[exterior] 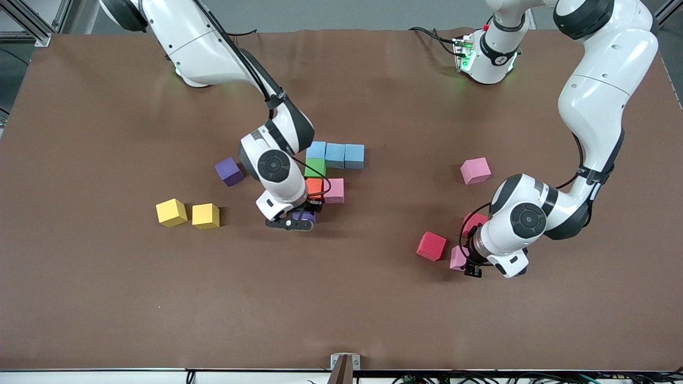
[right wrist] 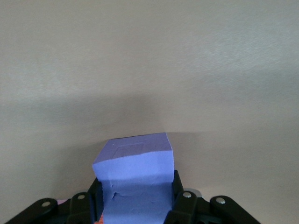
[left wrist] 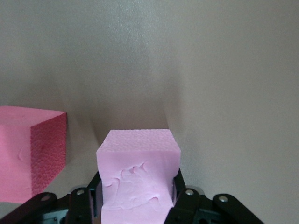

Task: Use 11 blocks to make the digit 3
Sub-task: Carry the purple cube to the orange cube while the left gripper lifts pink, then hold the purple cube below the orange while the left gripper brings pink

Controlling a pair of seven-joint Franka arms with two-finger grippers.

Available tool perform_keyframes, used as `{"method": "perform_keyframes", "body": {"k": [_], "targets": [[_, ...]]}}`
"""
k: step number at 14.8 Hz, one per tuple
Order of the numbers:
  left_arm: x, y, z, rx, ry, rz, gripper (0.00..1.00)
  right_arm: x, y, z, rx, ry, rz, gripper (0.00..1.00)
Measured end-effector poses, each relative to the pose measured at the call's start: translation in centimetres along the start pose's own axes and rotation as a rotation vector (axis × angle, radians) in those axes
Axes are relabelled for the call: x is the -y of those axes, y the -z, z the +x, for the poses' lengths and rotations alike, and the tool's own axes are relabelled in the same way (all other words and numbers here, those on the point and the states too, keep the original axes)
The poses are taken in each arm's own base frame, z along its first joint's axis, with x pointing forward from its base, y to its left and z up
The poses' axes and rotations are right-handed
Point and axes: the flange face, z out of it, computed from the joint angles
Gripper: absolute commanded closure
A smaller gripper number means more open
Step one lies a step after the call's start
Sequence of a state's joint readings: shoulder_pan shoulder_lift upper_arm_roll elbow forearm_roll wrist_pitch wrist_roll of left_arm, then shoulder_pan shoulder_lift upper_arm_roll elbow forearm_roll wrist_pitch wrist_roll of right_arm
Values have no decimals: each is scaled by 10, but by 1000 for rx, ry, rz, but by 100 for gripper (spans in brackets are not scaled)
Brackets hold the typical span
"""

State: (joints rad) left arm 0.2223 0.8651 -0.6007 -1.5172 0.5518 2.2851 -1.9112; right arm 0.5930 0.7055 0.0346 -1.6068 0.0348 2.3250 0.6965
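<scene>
My left end effector (exterior: 465,262) sits low in the lower right of the front frame, its fingers (left wrist: 183,196) pinched onto a pink block (left wrist: 138,175); a red block (exterior: 431,246) lies just beside it, another red block (exterior: 473,221) shows partly under the wrist, and a second pink block (exterior: 475,170) rests farther up. My right end effector (exterior: 300,217) is at mid-frame, clamped on a purple block (right wrist: 135,179) directly below the orange block (exterior: 314,186). Above that sits the green block (exterior: 315,168), then three light blue blocks (exterior: 335,155) in a row; a third pink block (exterior: 334,190) touches the orange one. A loose purple block (exterior: 230,171) lies toward the frame's left, and two yellow cubes (exterior: 188,214) sit lower left. The brown surface (exterior: 341,309) is bare along the whole bottom strip and the corners.
</scene>
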Motion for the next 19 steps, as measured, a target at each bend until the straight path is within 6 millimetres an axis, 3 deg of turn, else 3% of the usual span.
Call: {"method": "perform_keyframes", "body": {"k": [4, 10, 12, 17, 19], "targets": [[5, 14, -23, -16, 54, 69, 68, 10, 0, -4, -4, -11, 4, 80], [27, 88, -97, -62, 71, 168, 68, 10, 0, -3, -3, -18, 1, 80], [35, 100, -129, -57, 102, 173, 68, 8, -1, -3, -2, -20, -3, 80], [76, 88, -238, -71, 143, 188, 68, 7, -1, -2, 0, -32, -6, 80], [90, 78, -271, -60, 144, 189, 68, 7, -1, -2, 0, -34, -7, 80]]}}
